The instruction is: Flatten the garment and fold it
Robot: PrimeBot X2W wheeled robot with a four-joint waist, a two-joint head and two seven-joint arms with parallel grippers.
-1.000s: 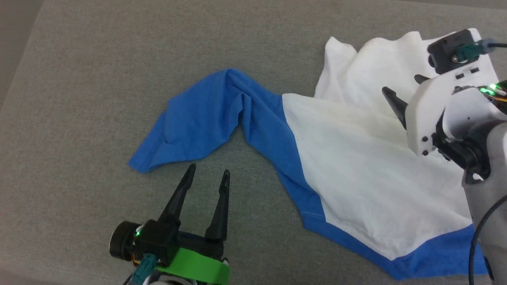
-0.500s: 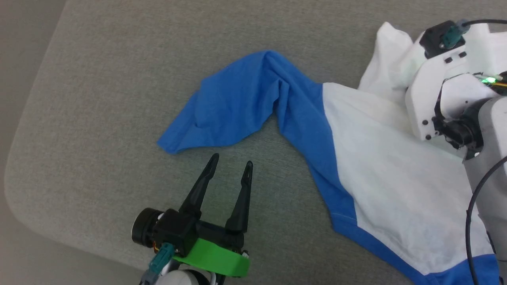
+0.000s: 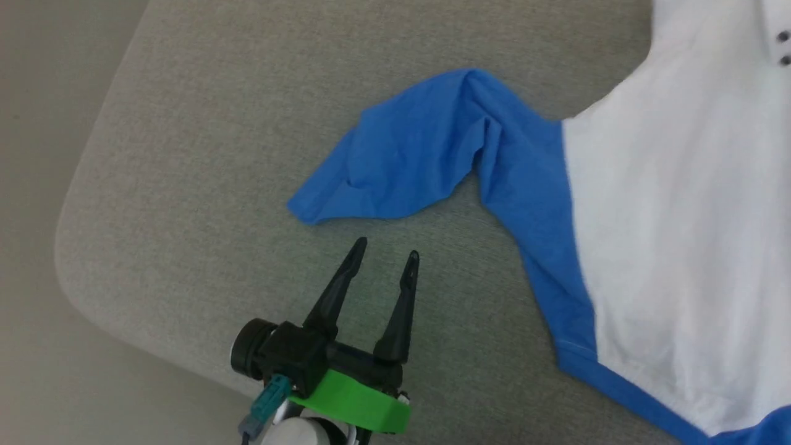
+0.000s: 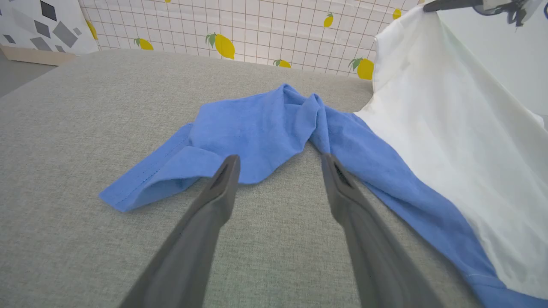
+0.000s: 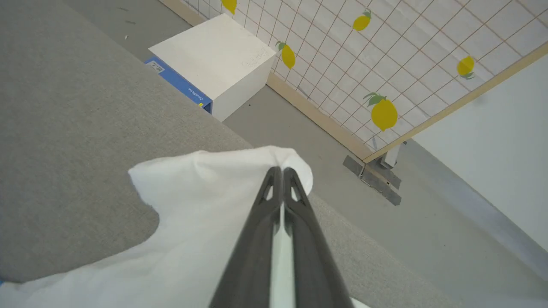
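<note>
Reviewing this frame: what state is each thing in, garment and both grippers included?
Garment: unfolded and crumpled, white body pulled up off the table at one edge.
Sleeve: lying on the table, bunched and creased.
Left gripper: open, empty, just short of the sleeve.
Right gripper: shut on the garment's white edge.

Soft matt cloth garment [image 3: 649, 216], rough woven grey tabletop [image 3: 216, 154], matt dark plastic left gripper [image 3: 386, 248], smooth green plastic ring [image 3: 355, 405]
</note>
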